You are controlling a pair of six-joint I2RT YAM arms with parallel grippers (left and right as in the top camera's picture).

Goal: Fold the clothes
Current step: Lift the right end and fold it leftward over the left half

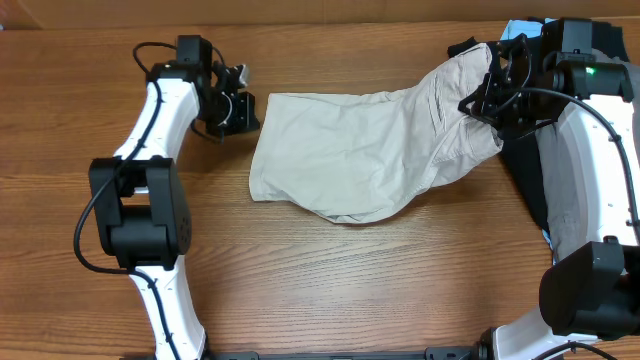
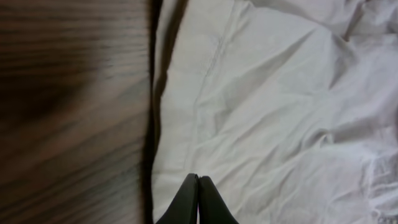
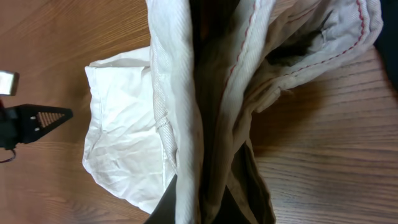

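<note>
The clothes, a pair of light beige shorts, lie crumpled across the middle of the wooden table. Their right end is lifted off the table and bunched. My right gripper is shut on that raised end; in the right wrist view a thick fold of the shorts with red stitching runs between the dark fingers of the right gripper. My left gripper sits at the left edge of the shorts. In the left wrist view the left gripper is shut and empty, its tips just over the cloth near the hem.
A black garment and a grey cloth lie at the right edge under the right arm. Something blue shows at the back right. Bare wood table lies in front of the shorts.
</note>
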